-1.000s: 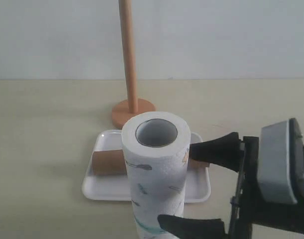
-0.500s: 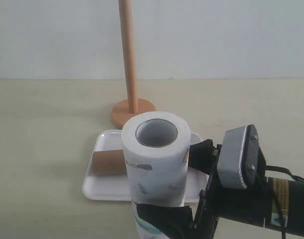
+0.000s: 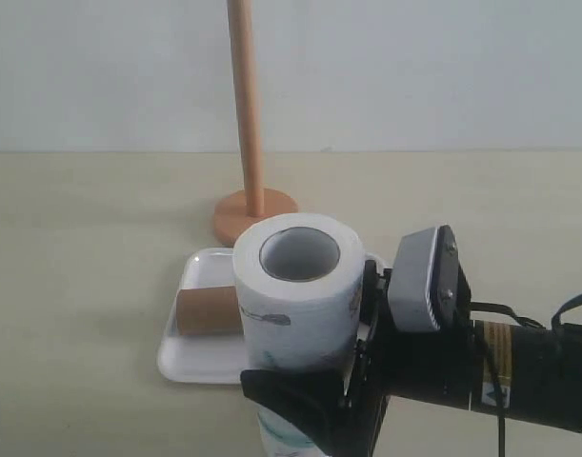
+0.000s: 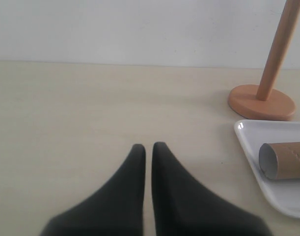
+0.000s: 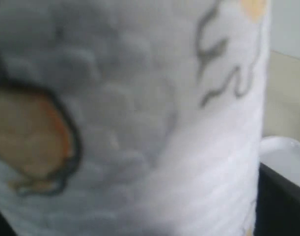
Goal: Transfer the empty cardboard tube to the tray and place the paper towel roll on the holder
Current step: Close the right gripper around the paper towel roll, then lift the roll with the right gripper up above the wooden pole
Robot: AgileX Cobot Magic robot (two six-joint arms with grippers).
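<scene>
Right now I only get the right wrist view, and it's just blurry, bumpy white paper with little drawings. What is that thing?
Observer: A paper towel roll, standing upright in front of the tray, with its hollow core facing up.
Visitor: Is the tool gripping it?
Observer: The right tool has one finger on each side of the roll. I cannot tell if they are pressing on it.
Visitor: Where would the roll go?
Observer: Probably onto the holder, which stands beyond the tray in the exterior view. Its pole is bare.
</scene>
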